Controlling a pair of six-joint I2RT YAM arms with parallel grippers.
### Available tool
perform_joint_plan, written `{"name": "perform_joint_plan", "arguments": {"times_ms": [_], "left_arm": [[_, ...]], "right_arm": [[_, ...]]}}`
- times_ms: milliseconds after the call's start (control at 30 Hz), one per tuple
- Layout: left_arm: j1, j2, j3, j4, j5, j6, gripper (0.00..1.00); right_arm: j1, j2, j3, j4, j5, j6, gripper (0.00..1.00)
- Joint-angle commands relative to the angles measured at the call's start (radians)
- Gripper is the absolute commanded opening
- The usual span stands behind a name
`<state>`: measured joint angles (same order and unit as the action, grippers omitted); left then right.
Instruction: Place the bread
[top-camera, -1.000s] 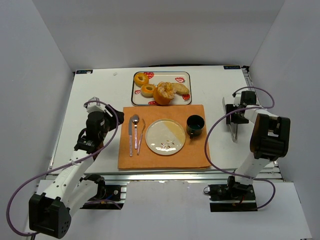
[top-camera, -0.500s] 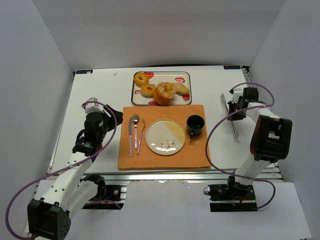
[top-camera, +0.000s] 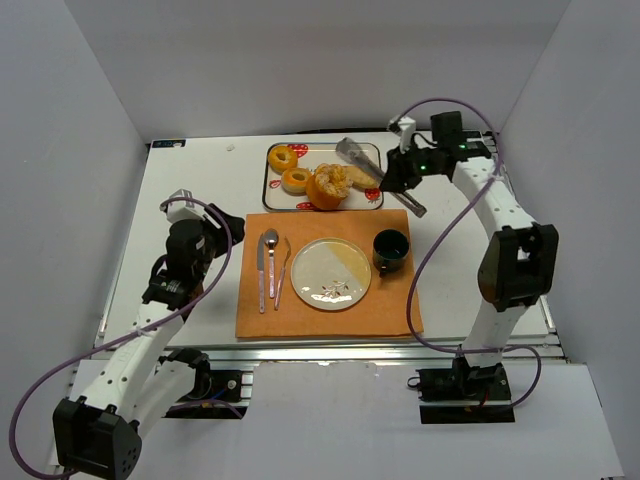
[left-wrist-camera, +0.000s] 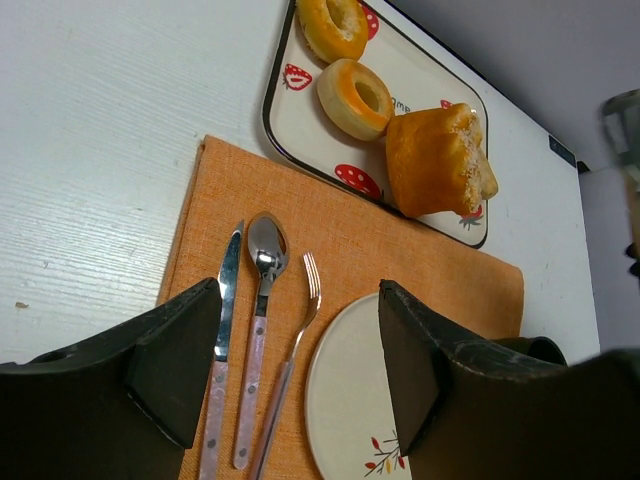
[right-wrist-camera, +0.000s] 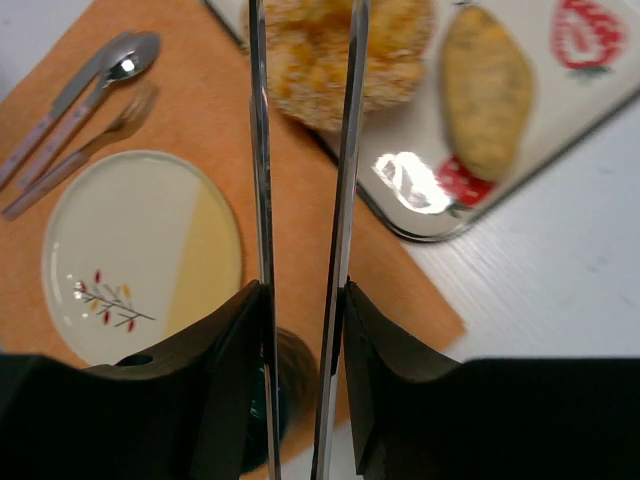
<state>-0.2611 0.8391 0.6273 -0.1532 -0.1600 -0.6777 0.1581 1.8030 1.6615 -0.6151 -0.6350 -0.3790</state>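
Over tray (top-camera: 318, 152) right end, right gripper (top-camera: 398, 172) clamps tongs (top-camera: 358, 158); bread (top-camera: 328, 186) at its 9 o'clock, apart; left gripper (left-wrist-camera: 298, 330) gapes, holding nothing.

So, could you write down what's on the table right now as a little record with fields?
tray: far side; two ring pastries, large orange bread, oblong roll
placemat: orange, near the tray
on placemat: knife, spoon, fork, plate, dark cup
plate: no food on it
right gripper: holds metal tongs, tips over the tray
left gripper: open, holding nothing, left of the placemat
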Motion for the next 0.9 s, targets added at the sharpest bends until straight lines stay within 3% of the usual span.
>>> {"name": "perform_joint_plan", "arguments": {"times_ms": [0,267,867], "left_arm": [[-0.001,-0.032,0.035,-0.017,-0.027,-0.014,0.73],[-0.001,-0.054,0.026,-0.031,-0.038,-0.028,0.73],[-0.001,-0.054,0.012,-0.016,-0.038,-0.022,0.73]], "right_arm": [[0.046,0.044,0.072,-0.080,-0.054,-0.006,0.42],[0.086,0.055,0.130,-0.080,-0.039,-0.009,0.46],[0.190,0.018,0.004,0.032,0.205,-0.051,0.53]]}}
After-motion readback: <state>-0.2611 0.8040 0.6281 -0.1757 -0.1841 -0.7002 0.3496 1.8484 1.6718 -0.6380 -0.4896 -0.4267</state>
